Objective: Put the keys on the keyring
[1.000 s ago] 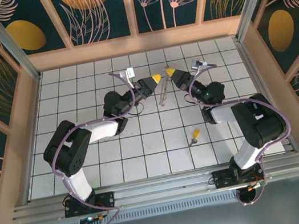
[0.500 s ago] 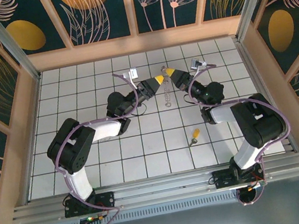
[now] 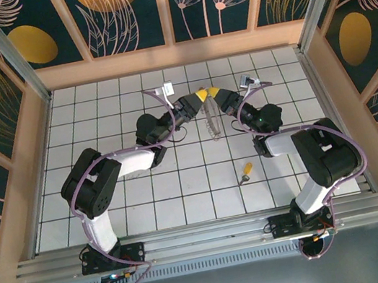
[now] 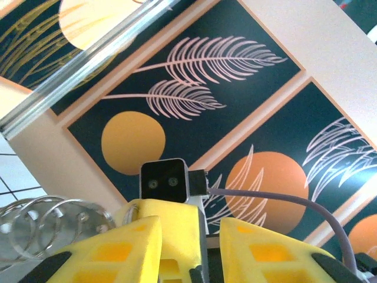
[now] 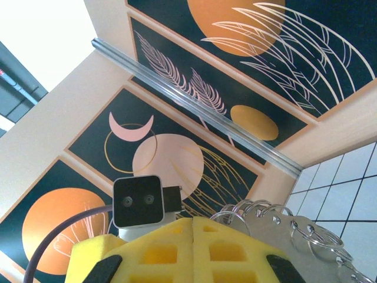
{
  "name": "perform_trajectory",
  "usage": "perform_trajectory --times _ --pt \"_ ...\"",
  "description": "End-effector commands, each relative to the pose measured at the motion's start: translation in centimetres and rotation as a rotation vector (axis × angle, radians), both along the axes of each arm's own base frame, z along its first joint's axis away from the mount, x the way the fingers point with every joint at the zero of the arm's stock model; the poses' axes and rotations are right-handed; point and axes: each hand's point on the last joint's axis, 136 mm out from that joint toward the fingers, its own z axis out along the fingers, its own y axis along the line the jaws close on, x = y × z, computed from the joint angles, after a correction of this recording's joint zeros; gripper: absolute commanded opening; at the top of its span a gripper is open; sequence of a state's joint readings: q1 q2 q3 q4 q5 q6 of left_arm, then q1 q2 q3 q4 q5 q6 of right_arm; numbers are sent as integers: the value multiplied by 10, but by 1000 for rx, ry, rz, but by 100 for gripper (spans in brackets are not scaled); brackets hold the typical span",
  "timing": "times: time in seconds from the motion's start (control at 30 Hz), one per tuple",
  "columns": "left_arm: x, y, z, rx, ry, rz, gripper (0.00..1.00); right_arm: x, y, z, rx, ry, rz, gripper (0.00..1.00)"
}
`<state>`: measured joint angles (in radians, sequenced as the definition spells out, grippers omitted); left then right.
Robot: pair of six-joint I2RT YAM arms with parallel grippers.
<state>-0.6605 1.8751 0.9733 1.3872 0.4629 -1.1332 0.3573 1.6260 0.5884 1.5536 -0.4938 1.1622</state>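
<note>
My right gripper (image 3: 214, 93) is shut on the keyring (image 3: 212, 121), a silvery loop that hangs from its yellow tips over the far middle of the floor. In the right wrist view the fingers (image 5: 235, 253) press together, and the keyring's (image 5: 306, 236) plate and rings stick out to their right. My left gripper (image 3: 201, 96) meets it tip to tip. In the left wrist view its jaws stand apart around the right gripper's yellow fingers (image 4: 174, 236), and the keyring (image 4: 53, 221) shows at the lower left. The key (image 3: 246, 172), with a yellow head, lies on the tiles near the right arm.
White tiled floor (image 3: 96, 114) is enclosed by patterned walls and a wooden rim (image 3: 174, 55). Both arms reach inward to the far centre. Purple cables (image 3: 159, 97) loop beside each wrist.
My left gripper has moved right until its tips reach the right gripper's tips, and its jaws have narrowed. The hanging keyring has turned to show more of its loop. The key has not moved.
</note>
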Motion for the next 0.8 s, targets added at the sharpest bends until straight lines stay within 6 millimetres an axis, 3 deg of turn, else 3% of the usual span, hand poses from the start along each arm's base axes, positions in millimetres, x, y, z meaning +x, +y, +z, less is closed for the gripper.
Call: perform_trajectory --times 0.0,0.77 --pt "-4 9 2 0 -18 53 34 -20 -9 43 72 -161 -12 0" --pt "0 2 6 -9 -38 36 35 -26 1 43 65 -163 18 0"
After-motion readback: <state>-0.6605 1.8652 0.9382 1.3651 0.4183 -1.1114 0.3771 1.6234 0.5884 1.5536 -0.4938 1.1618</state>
